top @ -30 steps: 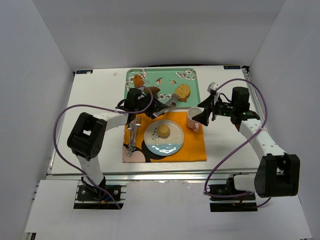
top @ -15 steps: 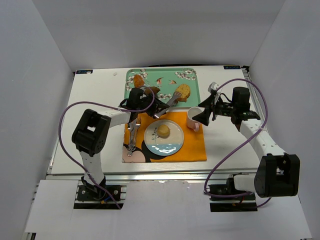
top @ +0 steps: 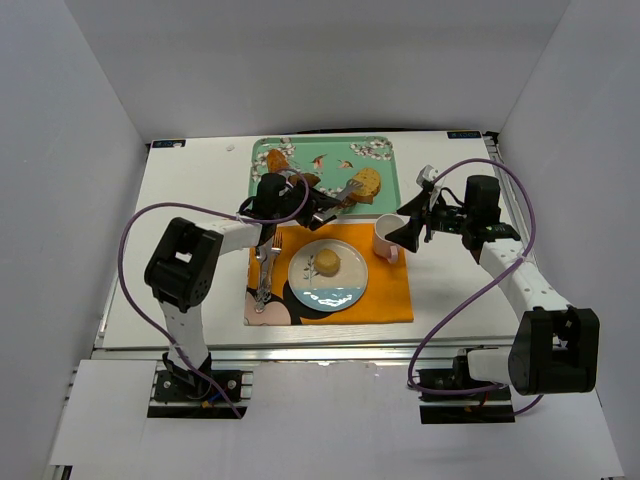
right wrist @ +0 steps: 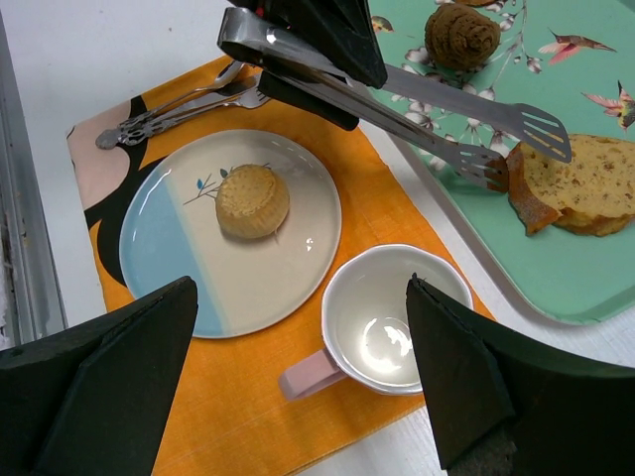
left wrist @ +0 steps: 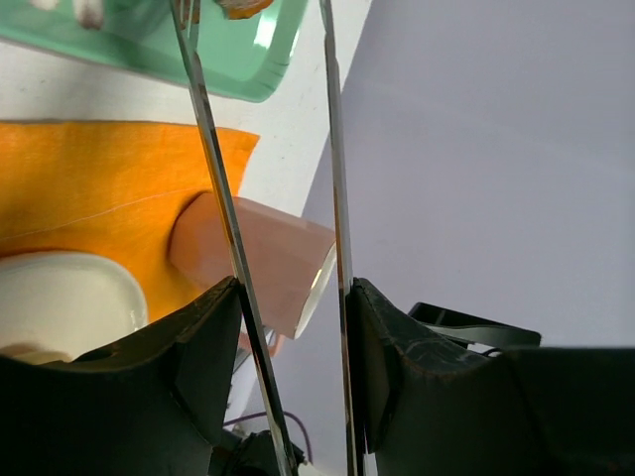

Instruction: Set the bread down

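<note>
My left gripper (top: 303, 211) holds metal tongs (top: 335, 197), whose two arms run between my fingers in the left wrist view (left wrist: 213, 178). In the right wrist view the tongs (right wrist: 397, 99) are spread, with their tips at the left end of a bread slice (right wrist: 580, 183) on the green tray (right wrist: 466, 248). The slice (top: 366, 183) lies at the tray's right side. A small round bun (top: 327, 263) sits on the plate (top: 345, 290). My right gripper (top: 410, 228) is open and empty above the pink cup (top: 388, 238).
The plate, the cup (right wrist: 397, 322) and a fork and spoon (right wrist: 179, 109) lie on an orange placemat (top: 385, 295). A dark muffin (right wrist: 461, 35) and an orange bread piece (top: 277, 160) are also on the tray (top: 320, 150).
My left gripper has swung the tongs away from the placemat towards the tray, while their tips stay at the bread slice. The right arm has not moved.
</note>
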Controlling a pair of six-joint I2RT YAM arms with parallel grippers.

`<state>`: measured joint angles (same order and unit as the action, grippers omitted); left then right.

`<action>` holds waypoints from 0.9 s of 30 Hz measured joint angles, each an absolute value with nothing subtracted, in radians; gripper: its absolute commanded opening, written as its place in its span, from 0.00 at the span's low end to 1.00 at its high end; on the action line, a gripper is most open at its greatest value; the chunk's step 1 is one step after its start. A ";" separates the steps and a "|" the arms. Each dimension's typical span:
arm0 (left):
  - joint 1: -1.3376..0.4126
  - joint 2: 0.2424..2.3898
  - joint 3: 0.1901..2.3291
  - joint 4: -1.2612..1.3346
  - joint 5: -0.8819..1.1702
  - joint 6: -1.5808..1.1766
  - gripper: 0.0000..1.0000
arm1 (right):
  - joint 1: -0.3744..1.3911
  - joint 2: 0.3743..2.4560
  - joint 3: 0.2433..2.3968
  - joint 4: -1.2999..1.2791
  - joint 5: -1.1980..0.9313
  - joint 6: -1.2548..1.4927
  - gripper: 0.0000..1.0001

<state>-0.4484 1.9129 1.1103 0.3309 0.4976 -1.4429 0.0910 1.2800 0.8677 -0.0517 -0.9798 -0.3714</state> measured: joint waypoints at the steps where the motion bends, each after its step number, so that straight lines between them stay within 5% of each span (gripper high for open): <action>1: -0.448 1.916 1.110 0.345 0.498 -1.454 0.57 | 0.091 1.280 0.868 -0.051 -0.980 -0.371 0.89; 16: -0.449 1.958 1.086 0.429 0.507 -1.513 0.53 | 0.084 1.280 0.867 -0.050 -0.981 -0.370 0.89; 27: -0.450 2.000 1.085 0.457 0.509 -1.524 0.35 | 0.083 1.280 0.867 -0.050 -0.983 -0.369 0.90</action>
<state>-0.4503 2.0003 1.0855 0.4572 0.5087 -1.5238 0.0834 1.2800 0.8673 -0.0498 -0.9833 -0.3695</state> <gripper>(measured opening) 0.399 0.895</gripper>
